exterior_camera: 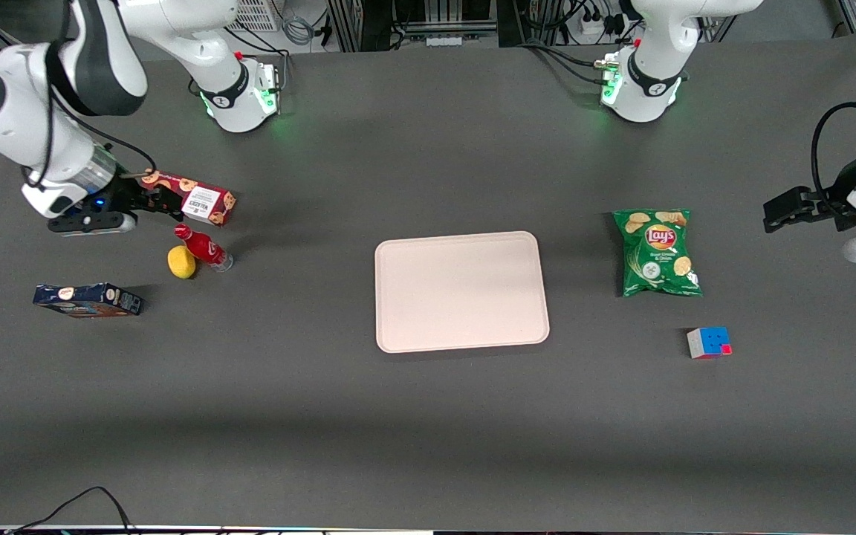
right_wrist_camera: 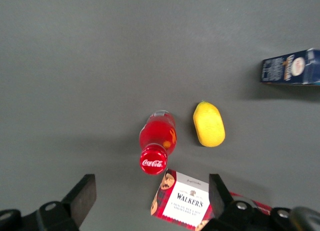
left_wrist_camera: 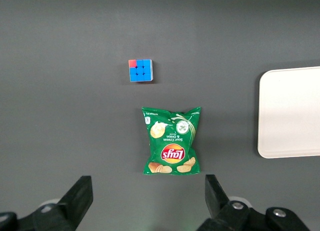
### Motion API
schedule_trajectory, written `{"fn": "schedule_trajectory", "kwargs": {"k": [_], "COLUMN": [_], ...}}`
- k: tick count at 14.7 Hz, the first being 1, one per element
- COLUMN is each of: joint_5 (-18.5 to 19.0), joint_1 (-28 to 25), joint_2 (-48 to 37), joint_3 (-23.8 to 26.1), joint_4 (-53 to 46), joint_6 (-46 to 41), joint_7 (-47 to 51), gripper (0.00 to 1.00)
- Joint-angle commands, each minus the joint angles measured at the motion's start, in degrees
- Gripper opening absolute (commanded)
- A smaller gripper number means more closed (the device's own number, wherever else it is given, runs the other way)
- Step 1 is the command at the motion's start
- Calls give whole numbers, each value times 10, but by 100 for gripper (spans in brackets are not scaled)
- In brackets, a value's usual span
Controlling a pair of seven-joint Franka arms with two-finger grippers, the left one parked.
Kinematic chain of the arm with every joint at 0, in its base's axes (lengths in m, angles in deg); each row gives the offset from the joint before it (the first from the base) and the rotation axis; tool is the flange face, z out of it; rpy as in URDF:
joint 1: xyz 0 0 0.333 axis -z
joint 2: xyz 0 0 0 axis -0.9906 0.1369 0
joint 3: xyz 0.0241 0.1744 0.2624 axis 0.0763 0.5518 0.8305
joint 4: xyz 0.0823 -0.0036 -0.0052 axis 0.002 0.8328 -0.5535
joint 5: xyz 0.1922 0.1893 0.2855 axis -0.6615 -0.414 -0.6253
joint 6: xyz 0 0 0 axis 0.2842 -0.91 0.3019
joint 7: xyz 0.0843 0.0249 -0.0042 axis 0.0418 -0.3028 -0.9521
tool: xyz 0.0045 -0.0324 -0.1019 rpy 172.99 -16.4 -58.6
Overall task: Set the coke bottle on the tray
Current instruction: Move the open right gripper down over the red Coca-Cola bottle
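Open claw [right_wrist_camera: 150, 198] over "Coca-Cola"-capped coke bottle [right_wrist_camera: 156, 141]

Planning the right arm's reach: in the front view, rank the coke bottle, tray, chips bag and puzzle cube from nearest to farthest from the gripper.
The gripper hangs over the red cookie box, fingers open.
1. coke bottle, lying beside the lemon, just nearer the camera.
2. tray, mid-table.
3. chips bag, toward the parked arm's end.
4. puzzle cube, nearer the camera than the bag.
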Motion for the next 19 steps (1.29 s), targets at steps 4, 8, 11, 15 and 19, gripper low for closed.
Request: {"fn": "schedule_trajectory", "kwargs": {"k": [4, 8, 11, 15, 19], "joint_5": [10, 10, 10, 10, 10], "joint_1": [9, 9, 9, 9, 8], "joint_2": [9, 49, 68, 67, 59], "joint_3": [3, 3, 3, 4, 5], "joint_4": [76, 76, 75, 75, 72], "joint_6": [96, 146, 165, 163, 144], "joint_7": [-33, -44, -46, -46, -45], "gripper": [100, 100, 100, 86, 50]}}
